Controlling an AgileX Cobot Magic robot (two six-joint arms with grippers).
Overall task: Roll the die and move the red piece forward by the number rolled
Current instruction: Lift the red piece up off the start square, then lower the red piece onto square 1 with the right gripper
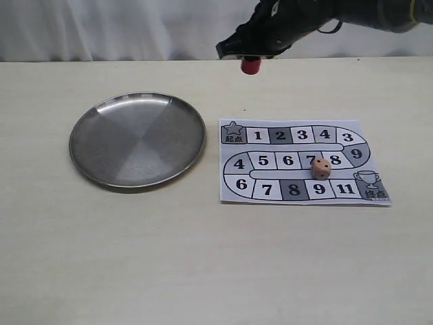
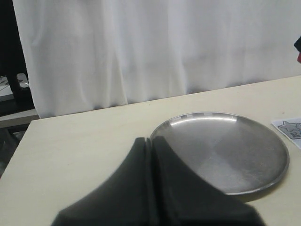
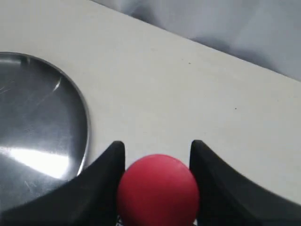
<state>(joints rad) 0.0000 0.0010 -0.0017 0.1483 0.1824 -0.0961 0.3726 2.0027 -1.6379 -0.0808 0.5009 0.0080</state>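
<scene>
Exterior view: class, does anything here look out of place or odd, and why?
The small beige wooden die sits on the printed paper game board, partly covering a 7 square, not in the round metal plate. The red cylinder piece is off the board, held by the right gripper. Nothing looks damaged.

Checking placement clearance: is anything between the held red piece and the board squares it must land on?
The right gripper holds the red piece beyond the far edge of the board, with nothing visible between them. On the board only the die sits, on the middle row over squares 7 and 8, blocking that spot.
</scene>
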